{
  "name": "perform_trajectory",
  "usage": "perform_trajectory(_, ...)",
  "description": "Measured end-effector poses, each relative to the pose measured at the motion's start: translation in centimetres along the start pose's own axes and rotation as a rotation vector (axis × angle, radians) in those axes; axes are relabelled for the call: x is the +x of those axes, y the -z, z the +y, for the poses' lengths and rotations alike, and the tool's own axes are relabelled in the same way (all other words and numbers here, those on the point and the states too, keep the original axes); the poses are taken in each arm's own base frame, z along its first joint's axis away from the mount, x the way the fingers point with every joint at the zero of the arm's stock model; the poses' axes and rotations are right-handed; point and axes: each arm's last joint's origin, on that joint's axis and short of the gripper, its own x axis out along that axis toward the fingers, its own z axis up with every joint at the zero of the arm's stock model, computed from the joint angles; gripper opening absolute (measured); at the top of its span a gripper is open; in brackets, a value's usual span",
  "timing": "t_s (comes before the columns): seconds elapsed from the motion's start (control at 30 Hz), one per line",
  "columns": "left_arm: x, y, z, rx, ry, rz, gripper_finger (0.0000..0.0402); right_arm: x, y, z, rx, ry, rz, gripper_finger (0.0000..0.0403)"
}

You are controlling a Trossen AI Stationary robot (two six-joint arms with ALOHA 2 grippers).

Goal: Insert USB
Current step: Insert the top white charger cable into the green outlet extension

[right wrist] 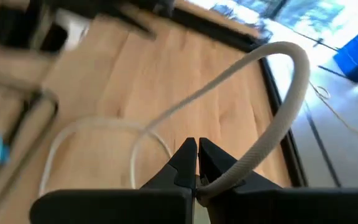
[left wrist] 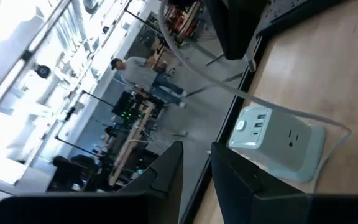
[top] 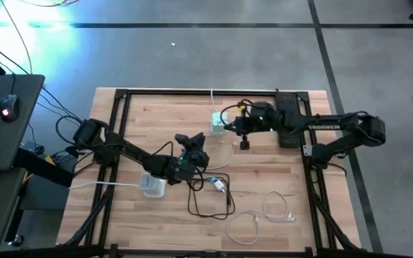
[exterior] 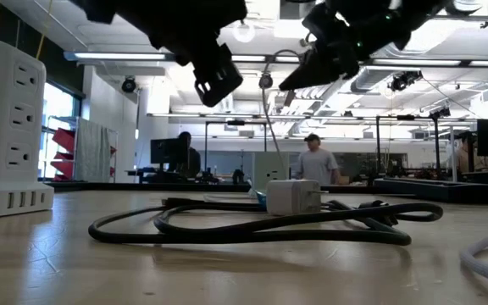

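The right end effector (top: 244,142) is seen raised above the far middle of the desk (top: 292,179), just beside the pale green power hub (top: 216,122) that stands at the far edge. Its fingers are closed almost completely on a white cable (right wrist: 272,134), which is pinched between the tips and loops away over the wood; the plug end is not visible, so it cannot be told how the connector is oriented. The cable is probably held close to its end so that the plug can be steered toward the hub's USB ports (left wrist: 257,125), which face the left arm's camera. The left end effector (top: 196,145) is held above the middle of the desk, its fingers (left wrist: 166,171) parted a little and empty, apparently positioned to watch or steady the hub. A black cable (top: 210,201) with a small white adapter (exterior: 293,196) lies coiled on the near middle, a white power tower (top: 153,185) stands at near left, and another white cable (top: 264,211) lies at near right. People are visible in the room beyond.
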Motion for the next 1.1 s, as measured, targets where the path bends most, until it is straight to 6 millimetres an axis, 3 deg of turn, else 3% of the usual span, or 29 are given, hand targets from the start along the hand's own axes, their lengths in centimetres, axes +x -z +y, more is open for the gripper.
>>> perform_trajectory(0.1, 0.7, 1.1, 0.5, -0.088, 0.134, -0.009, 0.0062, 0.3, -0.6, -0.3, -0.075, -0.087, 0.05, 0.0001)
perform_trajectory(0.2, 1.7, 2.8, 0.7, -0.174, 0.262, 0.022, 0.0062, 0.1, -1.7, 0.3, -0.157, -0.217, -0.076, 0.0001)
perform_trajectory(0.4, 3.8, 5.4, 0.2, -0.311, 0.563, -0.036, 0.0062, 0.2, -3.8, 3.8, -0.351, -0.384, -0.24, 0.0)
perform_trajectory(0.6, 4.2, 5.2, 0.5, -0.514, 1.035, -0.404, 0.0062, 0.0, -6.4, 7.4, -0.517, -0.333, -0.297, 0.0)
perform_trajectory(0.87, 4.4, 4.5, 1.6, -0.647, 1.272, -0.586, 0.0062, 0.8, -7.5, 10.9, -0.747, -0.293, -0.298, 0.0)
perform_trajectory(1.1, 4.3, 4.5, 1.4, -0.662, 1.345, -0.587, 0.0062, 2.1, -7.4, 12.5, -0.853, -0.265, -0.251, 0.0)
